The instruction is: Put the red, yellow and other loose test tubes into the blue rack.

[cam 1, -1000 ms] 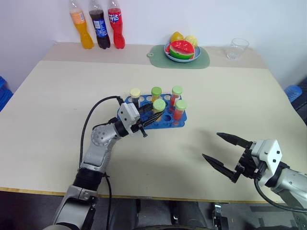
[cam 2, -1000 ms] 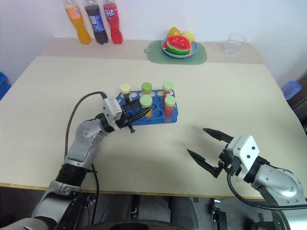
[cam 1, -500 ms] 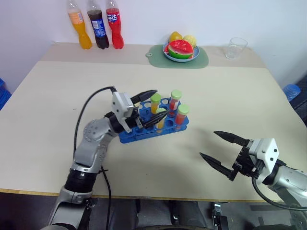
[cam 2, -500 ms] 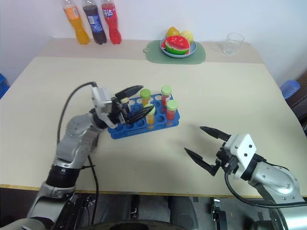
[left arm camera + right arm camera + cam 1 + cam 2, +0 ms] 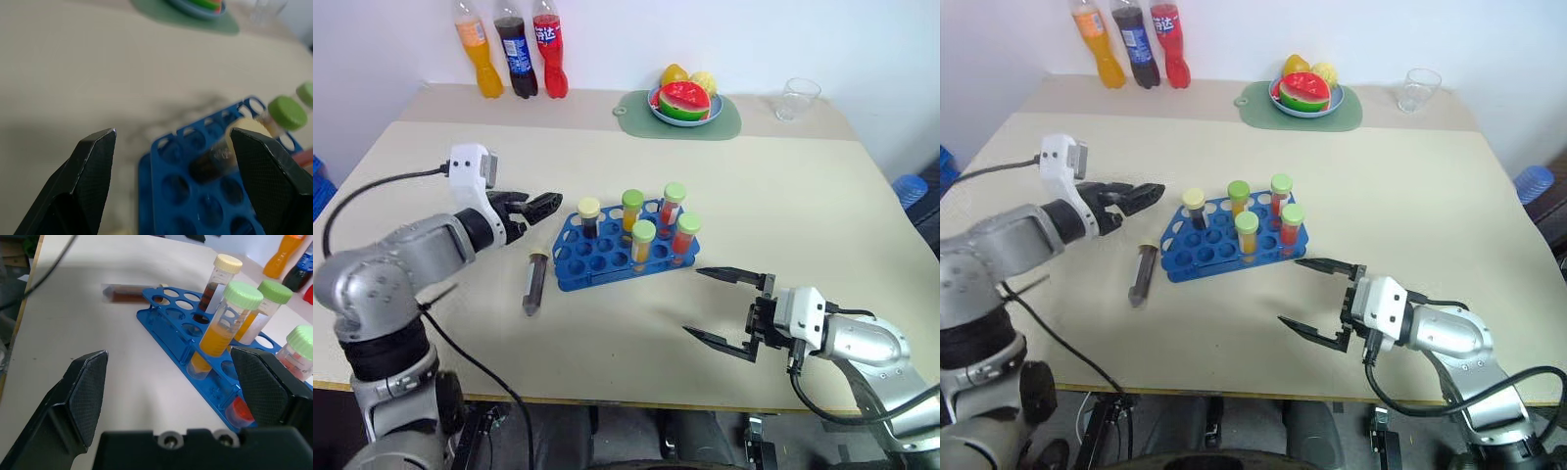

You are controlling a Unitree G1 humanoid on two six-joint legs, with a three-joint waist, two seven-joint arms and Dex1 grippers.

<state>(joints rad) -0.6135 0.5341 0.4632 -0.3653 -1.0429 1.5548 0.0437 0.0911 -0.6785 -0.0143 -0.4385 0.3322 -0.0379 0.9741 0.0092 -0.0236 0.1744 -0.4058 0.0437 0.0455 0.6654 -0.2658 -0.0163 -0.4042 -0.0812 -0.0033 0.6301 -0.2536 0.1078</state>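
Upright within the blue rack point(image 5: 607, 264) stand five tubes point(image 5: 643, 242) (one loose tube point(image 5: 532, 282) beside).

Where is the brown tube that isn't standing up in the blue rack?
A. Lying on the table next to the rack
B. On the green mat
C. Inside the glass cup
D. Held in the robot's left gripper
A: the brown tube lies flat on the table beside the blue rack.
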